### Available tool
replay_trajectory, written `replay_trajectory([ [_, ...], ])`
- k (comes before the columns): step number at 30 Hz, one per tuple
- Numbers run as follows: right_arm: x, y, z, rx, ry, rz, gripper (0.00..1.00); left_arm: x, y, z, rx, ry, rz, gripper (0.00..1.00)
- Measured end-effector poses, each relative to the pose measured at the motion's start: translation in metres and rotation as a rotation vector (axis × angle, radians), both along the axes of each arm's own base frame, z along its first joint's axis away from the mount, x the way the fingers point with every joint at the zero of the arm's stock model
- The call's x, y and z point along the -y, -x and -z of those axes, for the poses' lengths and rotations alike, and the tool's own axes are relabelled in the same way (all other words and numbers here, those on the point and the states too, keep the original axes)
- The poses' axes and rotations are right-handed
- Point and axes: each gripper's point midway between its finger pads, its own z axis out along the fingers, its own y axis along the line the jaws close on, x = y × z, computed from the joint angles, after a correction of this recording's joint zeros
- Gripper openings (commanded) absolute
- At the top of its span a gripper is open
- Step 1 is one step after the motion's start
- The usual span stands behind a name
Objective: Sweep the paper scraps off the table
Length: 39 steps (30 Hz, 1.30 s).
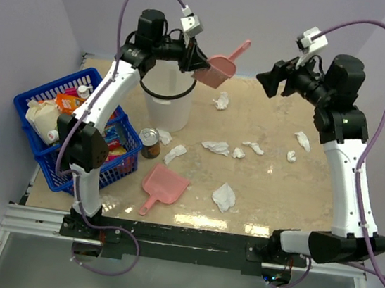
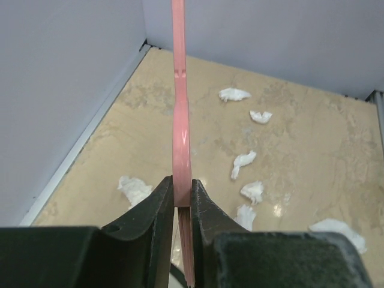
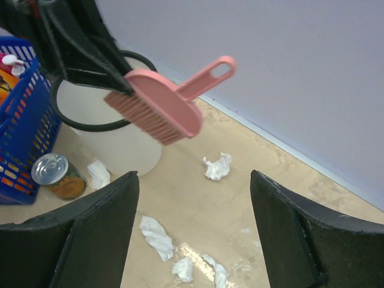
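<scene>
Left gripper (image 2: 182, 187) clamps brush (image 3: 159, 111) near bucket (image 1: 165, 108); can (image 1: 151, 143), dustpan (image 1: 164, 185), basket (image 1: 93, 170) beside scraps (image 1: 224, 196).

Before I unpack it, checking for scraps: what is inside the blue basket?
A white bag, an orange packet and colourful packs show in the blue basket; the left arm covers its middle.

Both arms raised, L gripper (image 1: 201, 66) tight on brush (image 3: 162, 111), R gripper (image 1: 265, 79) wide apart, facing L.

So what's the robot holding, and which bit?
The left gripper pinches the pink brush by its head end, not the handle. The right gripper holds nothing.
</scene>
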Motion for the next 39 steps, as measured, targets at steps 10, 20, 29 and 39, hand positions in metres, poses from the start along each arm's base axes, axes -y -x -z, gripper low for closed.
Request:
replay_trajectory([
  [10,-0.001,-0.005,0.016,-0.004,0.001,-0.231,0.97,-0.042,0.063,0.001,0.119,-0.178,0.158,0.0],
  [20,-0.062,0.055,0.059,0.016,0.223,-0.61,0.84,-0.055,0.148,0.012,0.196,-0.295,0.296,0.0],
  [29,-0.091,0.08,0.077,-0.02,0.252,-0.734,0.73,-0.054,0.166,0.052,0.188,-0.353,0.307,0.0],
  [39,-0.093,0.074,0.097,-0.093,0.22,-0.714,0.6,-0.047,0.162,0.039,0.217,-0.252,0.227,0.0],
])
